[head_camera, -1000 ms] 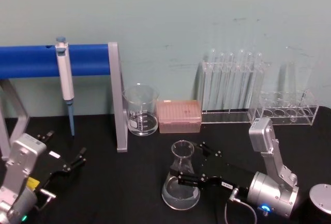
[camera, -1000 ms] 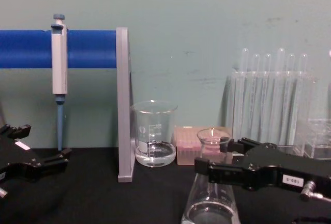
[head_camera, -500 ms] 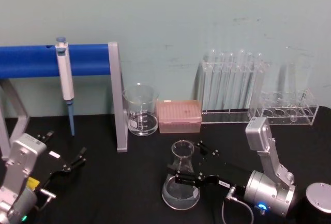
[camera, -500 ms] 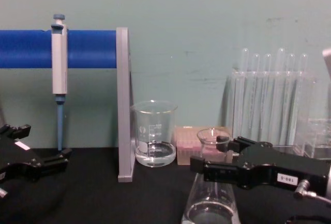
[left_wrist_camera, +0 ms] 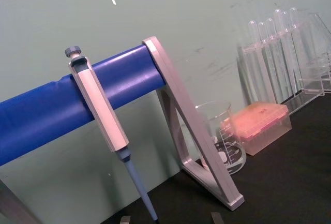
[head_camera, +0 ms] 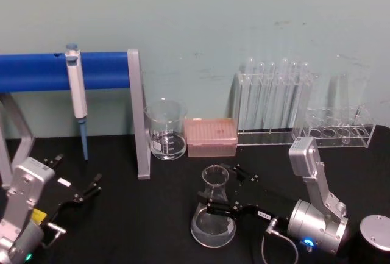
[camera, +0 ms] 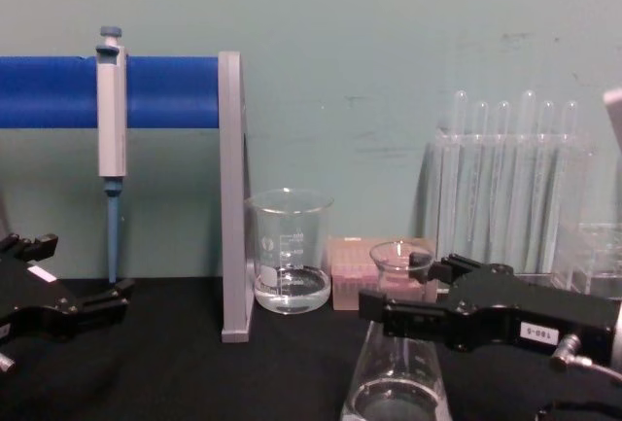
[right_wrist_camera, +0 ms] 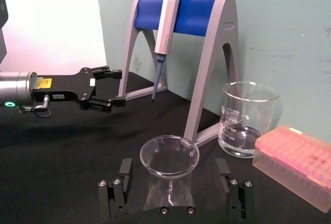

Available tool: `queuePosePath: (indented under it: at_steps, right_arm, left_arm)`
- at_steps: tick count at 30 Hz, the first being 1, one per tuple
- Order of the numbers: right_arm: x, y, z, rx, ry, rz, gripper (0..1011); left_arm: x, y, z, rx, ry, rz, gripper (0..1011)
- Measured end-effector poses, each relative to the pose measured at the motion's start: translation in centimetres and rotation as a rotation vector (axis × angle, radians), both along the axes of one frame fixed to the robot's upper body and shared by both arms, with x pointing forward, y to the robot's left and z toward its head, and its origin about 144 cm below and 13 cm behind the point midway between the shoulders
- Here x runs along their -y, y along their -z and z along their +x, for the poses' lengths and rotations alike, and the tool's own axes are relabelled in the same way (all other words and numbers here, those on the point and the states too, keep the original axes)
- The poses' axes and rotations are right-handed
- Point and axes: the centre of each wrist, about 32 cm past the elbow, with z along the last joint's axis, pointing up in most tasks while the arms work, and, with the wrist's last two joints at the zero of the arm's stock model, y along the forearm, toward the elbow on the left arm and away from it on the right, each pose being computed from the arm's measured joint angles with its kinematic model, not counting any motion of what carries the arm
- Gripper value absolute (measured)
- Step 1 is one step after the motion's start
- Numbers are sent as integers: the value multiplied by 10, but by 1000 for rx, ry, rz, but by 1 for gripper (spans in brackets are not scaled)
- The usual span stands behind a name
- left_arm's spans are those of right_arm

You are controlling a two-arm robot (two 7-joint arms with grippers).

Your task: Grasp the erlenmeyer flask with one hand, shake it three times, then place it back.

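The erlenmeyer flask (head_camera: 213, 214) stands upright on the black table, front centre, with a little clear liquid in its base. My right gripper (head_camera: 220, 189), the hand, is open around its neck, one long black jaw on each side. In the right wrist view the flask's rim (right_wrist_camera: 169, 154) sits between the two fingers (right_wrist_camera: 116, 193) with a gap on both sides. From the chest view the near jaw crosses in front of the flask (camera: 397, 387) just below its rim, with the right gripper (camera: 392, 283) level with the neck. My left gripper (head_camera: 78, 175) rests open at the table's front left.
Behind the flask stand a glass beaker (head_camera: 166, 128) and a pink tip box (head_camera: 211, 136). Test tube racks (head_camera: 274, 102) line the back right. A pipette (head_camera: 76, 90) hangs on the blue stand (head_camera: 103, 71), whose grey leg (head_camera: 139, 124) is left of the beaker.
My right gripper has edged slightly left and farther around the flask's neck. The flask and the left arm have stayed where they were.
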Motion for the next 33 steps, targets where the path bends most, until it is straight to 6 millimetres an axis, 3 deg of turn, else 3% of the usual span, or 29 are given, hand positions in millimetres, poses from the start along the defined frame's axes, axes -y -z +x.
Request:
queuePosePath:
  at_steps: [23, 27, 33]
  right_arm:
    - [0, 0, 0, 0, -2, 0, 1000]
    - [0, 0, 0, -1, -2, 1, 951]
    - [0, 0, 0, -1, -2, 1, 788]
  left_arm:
    - [0, 0, 0, 0, 0, 0, 1001]
    - [0, 0, 0, 0, 0, 0, 1001]
    - [0, 0, 0, 0, 0, 0, 1001]
